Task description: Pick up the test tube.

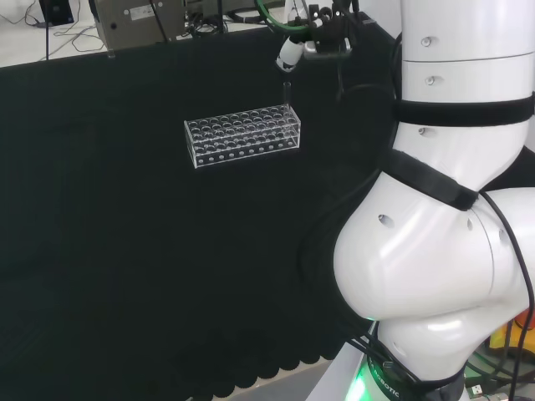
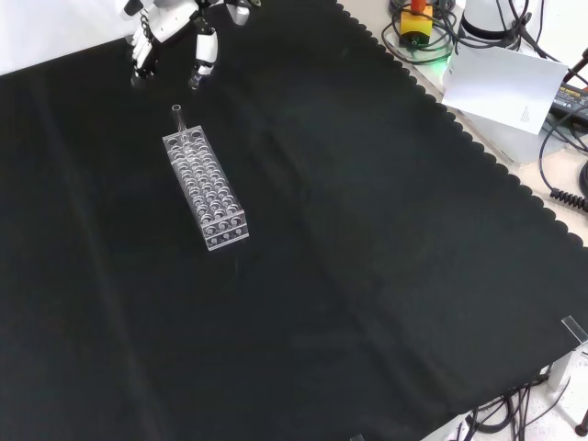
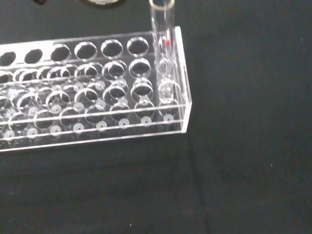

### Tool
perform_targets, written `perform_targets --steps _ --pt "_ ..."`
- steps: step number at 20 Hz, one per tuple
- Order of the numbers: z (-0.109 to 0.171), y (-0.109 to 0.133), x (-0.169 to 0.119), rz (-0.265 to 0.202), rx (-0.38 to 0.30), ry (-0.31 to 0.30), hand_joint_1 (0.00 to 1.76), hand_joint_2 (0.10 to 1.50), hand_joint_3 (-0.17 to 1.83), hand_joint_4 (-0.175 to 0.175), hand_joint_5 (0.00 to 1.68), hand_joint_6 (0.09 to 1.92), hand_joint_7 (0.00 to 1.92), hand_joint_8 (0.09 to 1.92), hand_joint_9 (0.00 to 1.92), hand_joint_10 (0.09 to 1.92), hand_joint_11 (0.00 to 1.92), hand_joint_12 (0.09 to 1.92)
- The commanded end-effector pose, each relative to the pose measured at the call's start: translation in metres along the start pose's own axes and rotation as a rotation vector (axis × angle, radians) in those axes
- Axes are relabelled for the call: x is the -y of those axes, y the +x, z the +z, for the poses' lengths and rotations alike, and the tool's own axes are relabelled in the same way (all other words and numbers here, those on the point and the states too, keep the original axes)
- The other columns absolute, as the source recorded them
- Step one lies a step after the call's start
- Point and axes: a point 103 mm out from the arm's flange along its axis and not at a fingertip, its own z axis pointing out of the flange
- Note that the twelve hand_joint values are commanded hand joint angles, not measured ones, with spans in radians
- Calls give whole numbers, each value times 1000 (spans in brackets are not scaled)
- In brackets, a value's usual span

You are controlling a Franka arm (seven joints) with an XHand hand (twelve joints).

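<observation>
Clear test tube (image 3: pixel 163 46) upright in corner hole of clear rack (image 3: pixel 97 97)

The cloth (image 2: pixel 367 257) is plain black, its near edge scalloped. The rack (image 2: pixel 206 190) is clear, patterned with rows of round holes. The test tube (image 3: pixel 163 53) is clear glass with a small red mark. The hand (image 2: pixel 175 28) is white with black fingertips.
</observation>
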Motion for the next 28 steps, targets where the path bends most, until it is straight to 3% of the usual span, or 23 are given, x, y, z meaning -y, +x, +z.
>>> perform_targets --steps 1,9,17,23,28 --pt "20 -8 -13 25 -54 58 872 777 499 -136 410 160 480 928 465 883 277 1493" --pt "42 -1 -32 23 -58 98 904 749 563 -143 349 472 547 908 530 849 310 1478" --pt "53 9 -37 13 -53 114 932 736 589 -147 336 610 590 912 565 845 341 1467" --pt "57 11 -38 20 -36 77 996 703 648 -161 395 719 757 889 676 799 405 1435" --pt "56 13 -41 22 -19 43 1078 664 725 -175 544 790 955 846 828 724 507 1386"
